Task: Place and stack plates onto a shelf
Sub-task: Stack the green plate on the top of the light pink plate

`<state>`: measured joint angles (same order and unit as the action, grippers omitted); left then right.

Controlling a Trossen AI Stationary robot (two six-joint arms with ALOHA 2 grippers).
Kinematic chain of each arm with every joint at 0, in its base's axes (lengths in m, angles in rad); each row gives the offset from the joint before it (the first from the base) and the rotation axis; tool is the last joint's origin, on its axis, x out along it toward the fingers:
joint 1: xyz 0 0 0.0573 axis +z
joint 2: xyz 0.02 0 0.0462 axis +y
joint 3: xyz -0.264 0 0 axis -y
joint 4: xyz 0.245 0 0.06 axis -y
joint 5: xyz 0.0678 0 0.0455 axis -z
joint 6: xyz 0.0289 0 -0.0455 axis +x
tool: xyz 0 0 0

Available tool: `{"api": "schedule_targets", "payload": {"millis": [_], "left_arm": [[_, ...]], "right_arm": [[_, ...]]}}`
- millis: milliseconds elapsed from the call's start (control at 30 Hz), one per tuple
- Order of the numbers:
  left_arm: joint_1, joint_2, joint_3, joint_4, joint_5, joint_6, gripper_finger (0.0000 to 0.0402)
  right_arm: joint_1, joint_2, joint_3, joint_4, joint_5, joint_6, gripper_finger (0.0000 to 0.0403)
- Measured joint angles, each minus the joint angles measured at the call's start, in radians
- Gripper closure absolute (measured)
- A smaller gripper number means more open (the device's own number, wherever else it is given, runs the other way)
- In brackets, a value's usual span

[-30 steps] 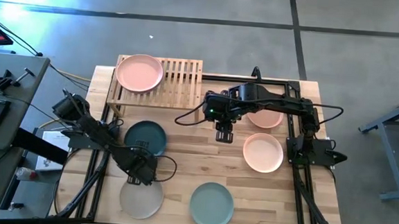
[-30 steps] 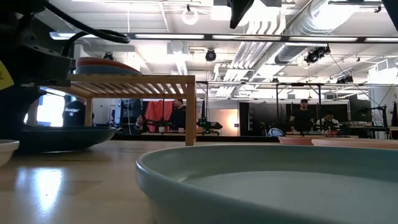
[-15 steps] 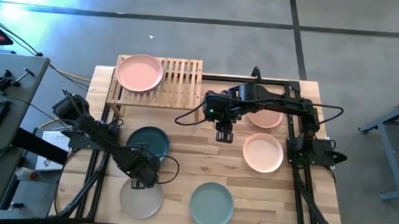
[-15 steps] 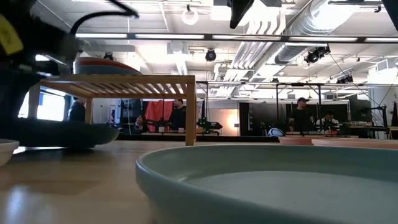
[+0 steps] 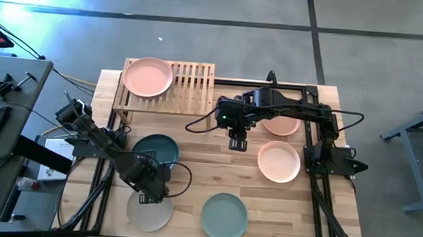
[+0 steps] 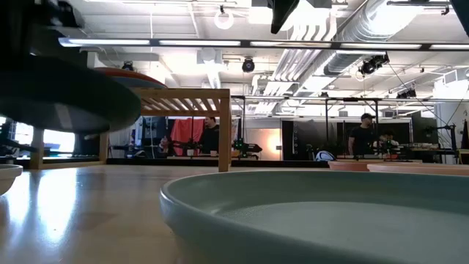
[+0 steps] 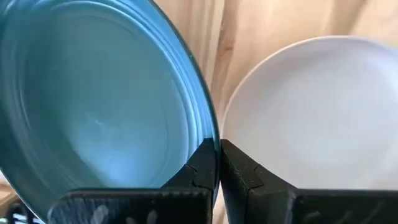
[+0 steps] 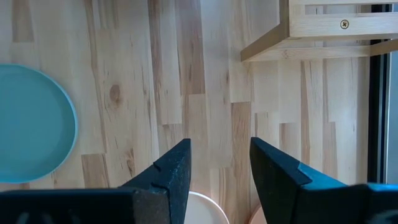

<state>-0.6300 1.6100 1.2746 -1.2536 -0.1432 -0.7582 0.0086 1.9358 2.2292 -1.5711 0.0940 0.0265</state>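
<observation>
Lifted since the earlier frame, the round dark teal matte plate [image 7: 93, 106] hung clear of the bench [image 5: 194, 169], its rim pinched between the closed jaws of the left gripper [image 7: 219, 163], above the beige round plate [image 5: 149, 211]. Beyond it stood the low slatted wooden shelf [image 5: 192, 79]. Beside that shelf the right gripper [image 8: 219, 163] hovered with jaws parted.

Plates countable from above: 6.
- 1 dark teal plate [image 5: 155, 146], in the left gripper [image 5: 148, 192]
- 1 beige plate [image 5: 149, 212], just beside that gripper
- 1 sage green plate [image 5: 225, 215], farther off
- 3 peach: near peach plate [image 5: 279, 161] beside the right gripper [image 5: 237, 142], arm-side peach plate [image 5: 283, 126] behind it, shelf peach plate [image 5: 148, 76] well away

Probably more stacked under that last one; can't count.

Shelf [image 5: 193, 79]: 1. Grippers: 2.
</observation>
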Motion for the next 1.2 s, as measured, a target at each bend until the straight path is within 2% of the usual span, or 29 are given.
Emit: {"api": "schedule_targets", "payload": {"millis": [400,833,1067,1200], "left_arm": [[-0.033,0.000,0.228,-0.318,-0.001,-0.079,0.0401],[0.033,-0.011,0.290,-0.319,-0.104,-0.033,0.0402],[0.140,-0.011,0.290,-0.318,-0.183,0.071,0.0401],[0.219,-0.011,0.290,-0.318,-0.187,0.167,0.0401]], "right_arm": [[-0.002,0.000,0.000,0.000,0.000,-0.009,0.0262],[-0.002,0.000,0.000,0.000,0.000,-0.035,0.0262],[-0.002,0.000,0.000,0.000,0.000,-0.053,0.0262],[-0.007,0.000,0.000,0.000,0.010,-0.053,0.0262]]}}
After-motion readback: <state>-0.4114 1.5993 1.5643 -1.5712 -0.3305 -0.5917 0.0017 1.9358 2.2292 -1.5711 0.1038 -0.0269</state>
